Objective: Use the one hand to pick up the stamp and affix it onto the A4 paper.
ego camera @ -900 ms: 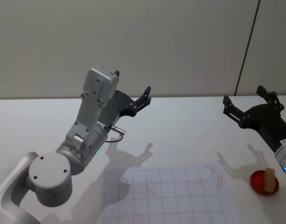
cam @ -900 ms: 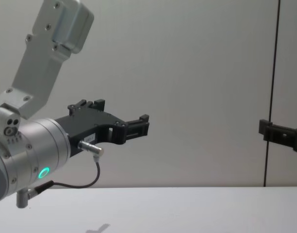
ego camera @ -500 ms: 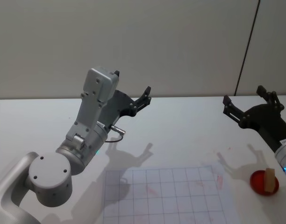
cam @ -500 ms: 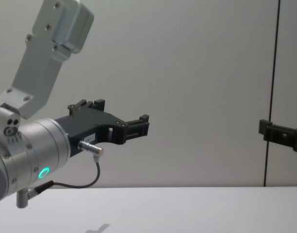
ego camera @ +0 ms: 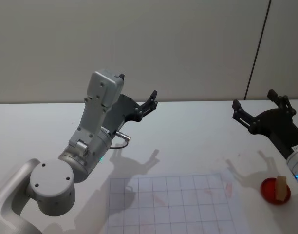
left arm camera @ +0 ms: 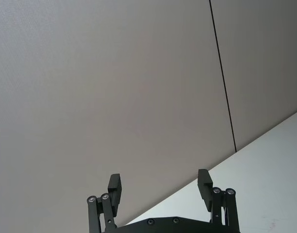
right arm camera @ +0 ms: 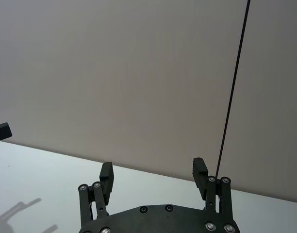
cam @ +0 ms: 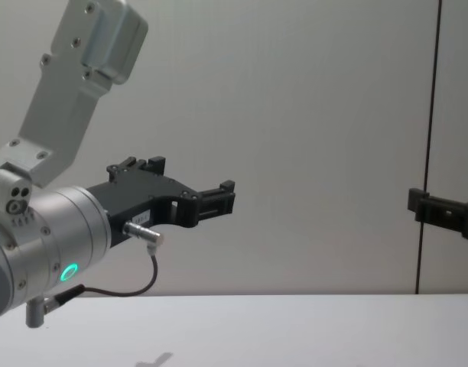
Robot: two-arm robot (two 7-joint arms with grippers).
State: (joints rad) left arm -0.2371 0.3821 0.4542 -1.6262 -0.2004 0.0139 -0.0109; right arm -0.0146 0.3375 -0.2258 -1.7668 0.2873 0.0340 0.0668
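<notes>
The stamp (ego camera: 282, 187), a small pale wood-coloured block with softened edges, stands upright on a flat round red dish (ego camera: 269, 189) at the near right of the matte white table (ego camera: 188, 131), well apart from both grippers. Left of it lies the A4 paper (ego camera: 171, 204), a thin pale sheet ruled in a faint grid with a few reddish smudges. The right gripper (ego camera: 252, 98), black with blocky linked fingers, hangs in the air above the table's right side beyond the stamp, its jaws spread wide and holding nothing. The left gripper (ego camera: 138, 85), also black and set on a smooth silver wrist with a small green light, is raised over the table's left side, likewise spread and empty; a thin dark cable loops from a metal plug at its wrist. The head view takes in the stamp, dish and paper from above, while the chest view looks across the bare tabletop at the left gripper side-on against the plain grey wall (cam: 310, 115), with one black finger of the right gripper at its right edge. Each wrist view shows its own pair of parted fingers against that wall. Compared with the frames from a moment before, neither arm has shifted and the stamp sits in the same spot on the dish
</notes>
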